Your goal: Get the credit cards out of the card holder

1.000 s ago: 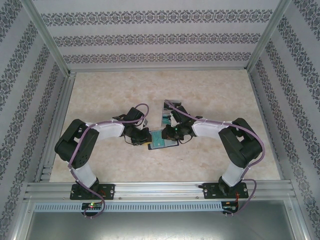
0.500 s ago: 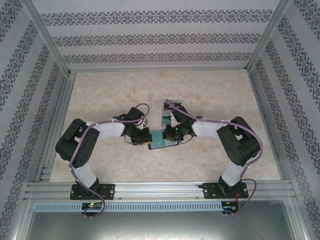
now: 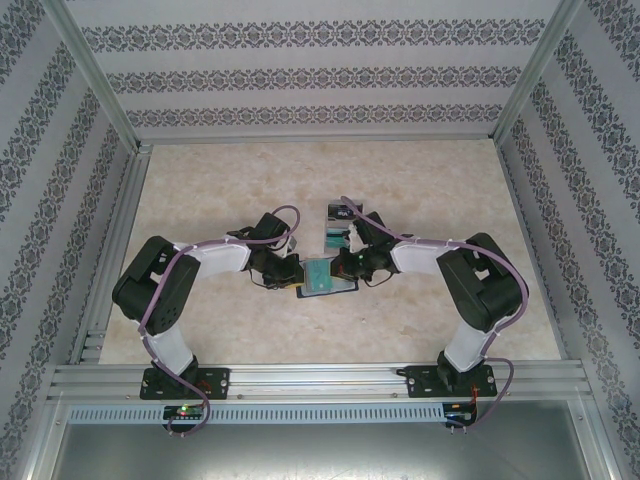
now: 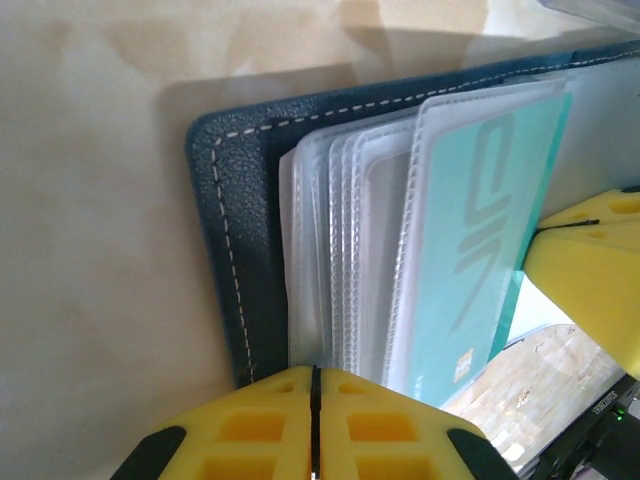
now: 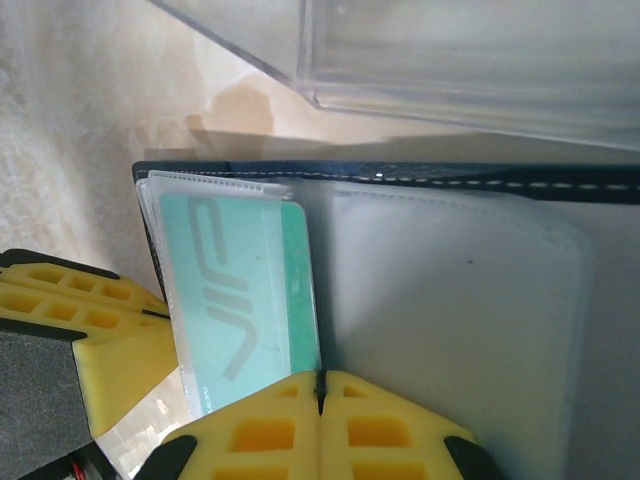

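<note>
1. The left pincer [image 4: 313, 385] is pressing its yellow fingers together on the near edge of the card holder [image 4: 235, 250]. The fingers themselves are hiding the exact spot they are nipping.
2. The card holder is lying open on the worktop [image 3: 220, 190] between the two pincers. Its slate-blue cover is showing around a fan of clear sleeves [image 4: 350, 250], and the cloudy plastic is making their contents hard to tell.
3. The teal card [image 4: 480, 230] is sitting in the topmost sleeve, with one end disappearing behind the other arm's fingers.
4. The right pincer [image 5: 320, 390] is clamping shut on that card's long edge. How deep the card is reaching between the fingers is hidden.
5. Just beyond the holder, a clear plastic piece [image 5: 450, 50] is running off the frame. From above, dark and teal flat shapes [image 3: 338, 222] are lying there, too small to identify.
</note>
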Controlling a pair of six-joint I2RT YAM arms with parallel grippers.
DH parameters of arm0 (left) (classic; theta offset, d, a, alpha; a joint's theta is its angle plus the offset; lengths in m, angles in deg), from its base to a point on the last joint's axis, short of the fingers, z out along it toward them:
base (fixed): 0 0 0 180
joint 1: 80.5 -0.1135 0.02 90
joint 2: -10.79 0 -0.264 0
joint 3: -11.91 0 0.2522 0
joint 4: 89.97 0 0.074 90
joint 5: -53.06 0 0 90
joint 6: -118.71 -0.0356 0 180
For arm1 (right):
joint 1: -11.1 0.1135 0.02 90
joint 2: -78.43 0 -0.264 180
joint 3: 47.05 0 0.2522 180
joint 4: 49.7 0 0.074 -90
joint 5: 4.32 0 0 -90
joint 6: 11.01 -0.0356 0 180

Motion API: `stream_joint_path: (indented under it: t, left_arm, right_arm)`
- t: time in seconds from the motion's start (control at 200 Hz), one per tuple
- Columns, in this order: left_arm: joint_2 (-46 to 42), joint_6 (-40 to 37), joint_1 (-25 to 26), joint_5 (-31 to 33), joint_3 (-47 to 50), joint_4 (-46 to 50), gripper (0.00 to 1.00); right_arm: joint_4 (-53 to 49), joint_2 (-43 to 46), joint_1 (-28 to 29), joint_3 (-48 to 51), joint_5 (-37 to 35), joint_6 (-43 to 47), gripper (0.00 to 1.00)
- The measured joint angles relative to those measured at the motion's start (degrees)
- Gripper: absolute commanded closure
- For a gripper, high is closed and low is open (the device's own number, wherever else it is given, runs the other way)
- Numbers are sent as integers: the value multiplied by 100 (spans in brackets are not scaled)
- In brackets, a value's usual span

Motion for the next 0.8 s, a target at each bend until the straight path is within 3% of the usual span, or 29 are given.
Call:
stream_joint_path:
  t: [0.11,0.275,0.804]
  left_arm:
    - [9,-15,0,2,-15,2,90]
    - [13,-17,0,2,-28,22,90]
    - [13,-22,0,2,-28,42,90]
  right_arm:
    - [7,101,-68,92,9,2,100]
    - [26,111,-74,125,15,2,84]
    - [201,15,175,122,7,-26,81]
